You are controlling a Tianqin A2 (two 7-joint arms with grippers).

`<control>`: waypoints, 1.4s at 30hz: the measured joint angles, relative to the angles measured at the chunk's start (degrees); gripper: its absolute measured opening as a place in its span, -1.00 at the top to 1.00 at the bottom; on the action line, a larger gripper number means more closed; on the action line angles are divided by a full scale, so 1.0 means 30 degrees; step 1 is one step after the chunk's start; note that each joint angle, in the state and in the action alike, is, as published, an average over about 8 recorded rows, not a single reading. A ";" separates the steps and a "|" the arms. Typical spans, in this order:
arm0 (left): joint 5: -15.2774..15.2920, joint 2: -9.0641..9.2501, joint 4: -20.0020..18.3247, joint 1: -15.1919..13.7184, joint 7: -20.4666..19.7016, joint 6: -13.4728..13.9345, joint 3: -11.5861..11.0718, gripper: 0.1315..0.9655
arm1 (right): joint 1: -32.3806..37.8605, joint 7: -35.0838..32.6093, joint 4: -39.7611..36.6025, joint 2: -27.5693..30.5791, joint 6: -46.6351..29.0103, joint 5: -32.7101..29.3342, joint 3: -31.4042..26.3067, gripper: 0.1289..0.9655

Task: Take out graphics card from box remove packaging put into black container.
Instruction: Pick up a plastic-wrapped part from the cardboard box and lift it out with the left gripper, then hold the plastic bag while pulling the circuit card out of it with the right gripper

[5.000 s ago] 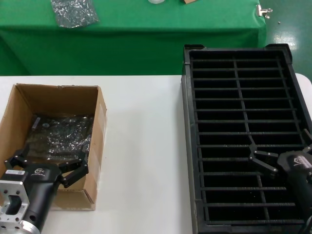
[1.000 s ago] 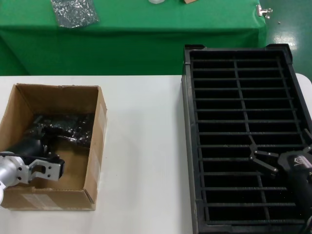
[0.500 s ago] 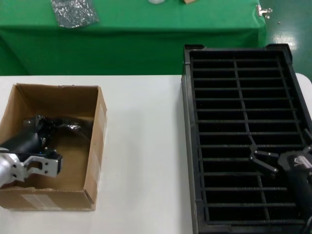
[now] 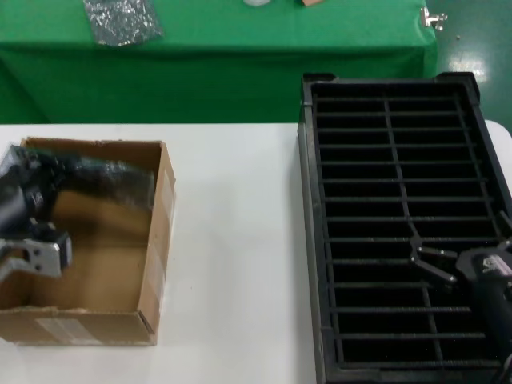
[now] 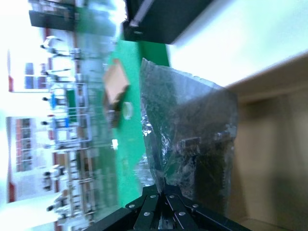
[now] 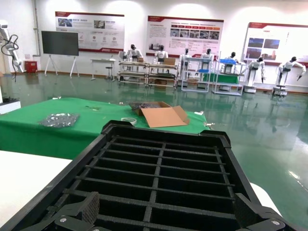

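Observation:
The brown box (image 4: 156, 240) stands at the table's left. My left gripper (image 4: 38, 174) is shut on one end of the packaging (image 4: 104, 178), a shiny wrinkled bag held up over the box's far part. In the left wrist view my fingertips (image 5: 161, 190) pinch the packaging's edge (image 5: 187, 134), and the dark graphics card (image 5: 211, 159) shows through it. The box's inner wall (image 5: 274, 144) lies behind. My right gripper (image 4: 424, 260) is open and hovers over the black container (image 4: 308, 240); its slots fill the right wrist view (image 6: 159, 168) between my open fingers (image 6: 89, 209).
A green-covered table (image 4: 216, 72) stands behind the white one, with a small squarish silvery bag (image 4: 120, 20) on it. White tabletop (image 4: 240, 264) lies between the box and the container. An open cardboard box stands on the green table.
My left gripper closed on the packaging in the box and lifted it up and back, out of the box's bottom. The right arm has not moved.

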 joint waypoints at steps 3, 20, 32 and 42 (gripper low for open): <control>0.0238 -0.0125 -0.1687 0.0687 -0.0869 0.0457 -0.1013 0.98 | 0.0000 0.0000 0.0000 0.0000 0.0000 0.0000 0.0000 -1.00; -0.0968 -0.0238 -0.5799 0.2006 -0.3393 0.1598 -0.2537 0.98 | 0.0000 -0.0001 0.0000 0.0000 0.0000 0.0000 0.0000 -1.00; -0.1131 0.0474 -0.6668 0.2619 -0.4254 0.1932 -0.2044 0.98 | 0.0000 -0.0001 0.0000 0.0000 0.0000 0.0000 0.0000 -1.00; -0.1121 0.0516 -0.6704 0.2653 -0.4289 0.1940 -0.2032 0.98 | 0.0375 0.0613 0.0438 0.0566 -0.0043 0.0230 -0.1022 -1.00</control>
